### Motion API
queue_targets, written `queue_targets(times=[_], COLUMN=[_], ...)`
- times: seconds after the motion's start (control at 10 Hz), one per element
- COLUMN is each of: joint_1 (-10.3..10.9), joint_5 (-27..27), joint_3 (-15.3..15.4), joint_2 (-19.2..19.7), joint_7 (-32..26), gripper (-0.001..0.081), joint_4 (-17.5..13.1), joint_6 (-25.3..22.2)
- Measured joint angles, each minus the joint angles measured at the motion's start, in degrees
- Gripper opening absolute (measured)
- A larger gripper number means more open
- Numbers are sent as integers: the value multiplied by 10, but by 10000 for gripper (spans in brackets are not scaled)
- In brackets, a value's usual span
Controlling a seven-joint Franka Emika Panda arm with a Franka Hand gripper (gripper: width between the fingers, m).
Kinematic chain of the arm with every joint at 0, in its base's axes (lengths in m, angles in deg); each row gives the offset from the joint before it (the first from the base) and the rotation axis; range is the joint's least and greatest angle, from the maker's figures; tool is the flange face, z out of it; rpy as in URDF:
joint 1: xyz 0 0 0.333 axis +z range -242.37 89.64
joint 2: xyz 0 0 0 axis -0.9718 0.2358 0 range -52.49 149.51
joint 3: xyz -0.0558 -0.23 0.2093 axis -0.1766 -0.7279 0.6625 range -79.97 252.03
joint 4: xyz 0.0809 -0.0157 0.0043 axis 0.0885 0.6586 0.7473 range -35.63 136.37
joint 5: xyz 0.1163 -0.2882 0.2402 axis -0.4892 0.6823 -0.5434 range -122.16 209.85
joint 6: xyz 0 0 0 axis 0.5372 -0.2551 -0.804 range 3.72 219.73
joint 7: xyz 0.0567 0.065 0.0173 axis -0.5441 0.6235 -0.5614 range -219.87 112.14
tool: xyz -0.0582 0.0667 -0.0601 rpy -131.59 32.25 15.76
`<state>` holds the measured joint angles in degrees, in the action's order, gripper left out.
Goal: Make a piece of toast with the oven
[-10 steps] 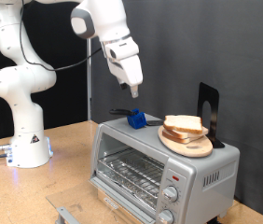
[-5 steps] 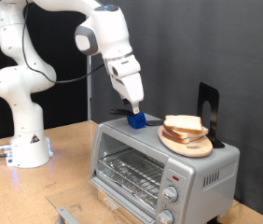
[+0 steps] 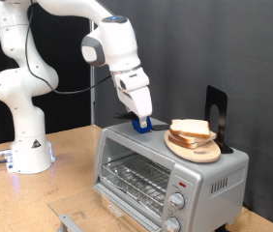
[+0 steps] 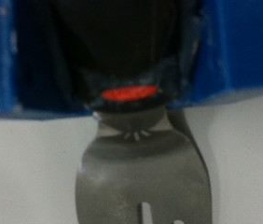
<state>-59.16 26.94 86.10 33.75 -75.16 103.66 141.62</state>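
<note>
From the exterior view, the gripper (image 3: pixel 142 119) has been dropping over the last second and is now reaching right down to the small blue holder (image 3: pixel 142 125) sitting on top of the oven (image 3: pixel 166 166), near its back edge. So the arm is going for a tool before any bread is being moved. The piece of toast (image 3: pixel 191 130) is lying on the stack on the round wooden board (image 3: pixel 197 152), on the oven's roof towards the exterior view's right. The oven door is hanging open.

In the wrist view, a metal slotted spatula with a dark, red-marked handle is filling the picture against the blue holder (image 4: pixel 234 47). Whether the fingers are closed I cannot tell. No writing is readable anywhere
</note>
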Motion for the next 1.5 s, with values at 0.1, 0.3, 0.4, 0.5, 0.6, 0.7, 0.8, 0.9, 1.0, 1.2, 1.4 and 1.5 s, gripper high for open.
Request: queue_targets(times=[0.1,0.3,0.4,0.5,0.6,0.7,0.8,0.9,1.0,1.2,1.4,1.5], joint_1=[1,2,3,3,3,3,4,4,4,5,6,6], joint_5=[-9,-20,-22,-24,-26,-29,-33,-36,-38,-38,-38,-38], joint_3=[0,0,0,0,0,0,0,0,0,0,0,0], joint_2=[3,6,8,11,13,15,16,16,16,17,17,17], joint_7=[-10,-22,-23,-22,-22,-22,-22,-22,-23,-23,-24,-24], gripper=[808,808,808,808,808,808,808,808,717,548,495,495], joint_4=[-1,-3,-3,-4,-4,-4,-4,-4,-4,-5,-6,-7], joint_6=[0,0,0,-3,-5,-5,-6,-6,-6,-8,-15,-22])
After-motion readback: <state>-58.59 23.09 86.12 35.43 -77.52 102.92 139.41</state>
